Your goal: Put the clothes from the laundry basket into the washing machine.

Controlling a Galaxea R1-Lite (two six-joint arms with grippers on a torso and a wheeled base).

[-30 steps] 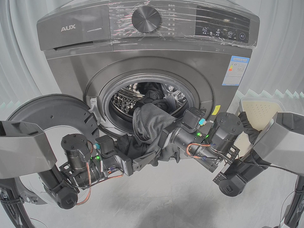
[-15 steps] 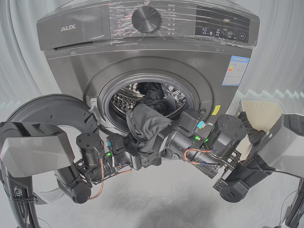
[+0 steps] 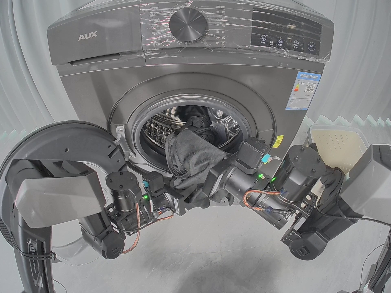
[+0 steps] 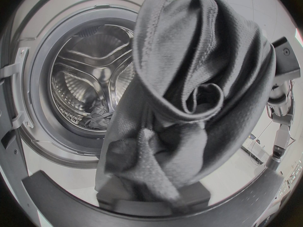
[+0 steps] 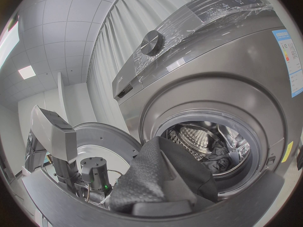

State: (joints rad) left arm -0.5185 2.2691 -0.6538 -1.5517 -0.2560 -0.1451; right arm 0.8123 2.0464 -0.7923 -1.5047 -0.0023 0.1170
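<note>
The dark grey garment (image 3: 192,155) hung bunched from the right claw, the left gripper (image 3: 184,193) closing and the right gripper (image 3: 202,182) clamped on its folds, with the open washing machine (image 3: 102,82) just beyond their fingertips and more dark clothes (image 3: 199,125) lying inside it.

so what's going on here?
The right arm holds one dark grey garment up in front of the washing machine. The left claw is closing and the right claw is shut on it just outside the open drum, where other dark clothes already lie. The laundry basket stands on the robot's right.
</note>
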